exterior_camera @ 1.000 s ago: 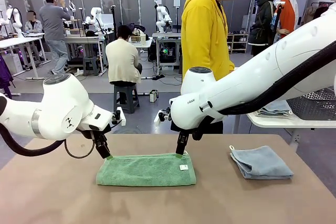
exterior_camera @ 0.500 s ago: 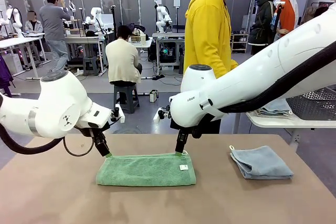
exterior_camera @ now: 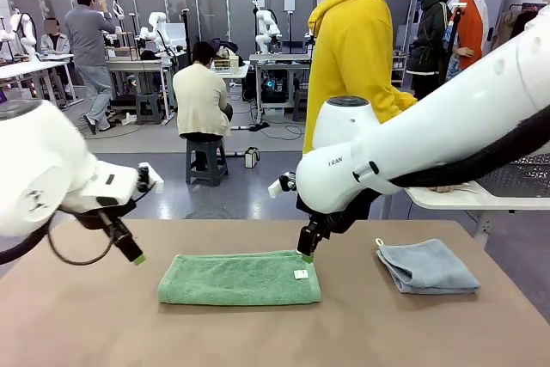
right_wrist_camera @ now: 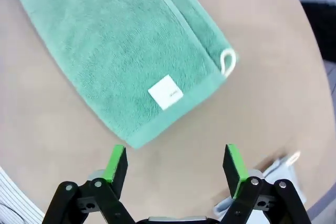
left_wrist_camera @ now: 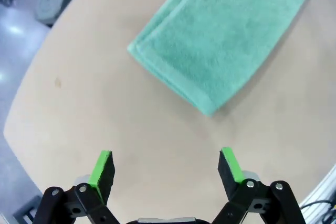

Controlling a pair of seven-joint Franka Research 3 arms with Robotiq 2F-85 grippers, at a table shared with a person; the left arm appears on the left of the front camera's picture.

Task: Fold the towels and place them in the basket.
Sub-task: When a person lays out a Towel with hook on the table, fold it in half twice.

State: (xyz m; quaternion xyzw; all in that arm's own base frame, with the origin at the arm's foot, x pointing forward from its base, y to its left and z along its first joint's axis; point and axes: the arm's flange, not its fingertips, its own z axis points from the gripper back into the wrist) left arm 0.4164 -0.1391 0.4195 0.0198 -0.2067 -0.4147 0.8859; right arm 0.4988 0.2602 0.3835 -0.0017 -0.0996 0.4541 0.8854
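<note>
Green towel folded, white loop (right wrist view)

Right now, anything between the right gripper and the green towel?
Nothing visible. The right gripper hangs open just off the labelled end of the green towel, with bare table in the gap. The blue towel lies apart, farther to the right.

Table: green towel, blue-grey towel
</note>
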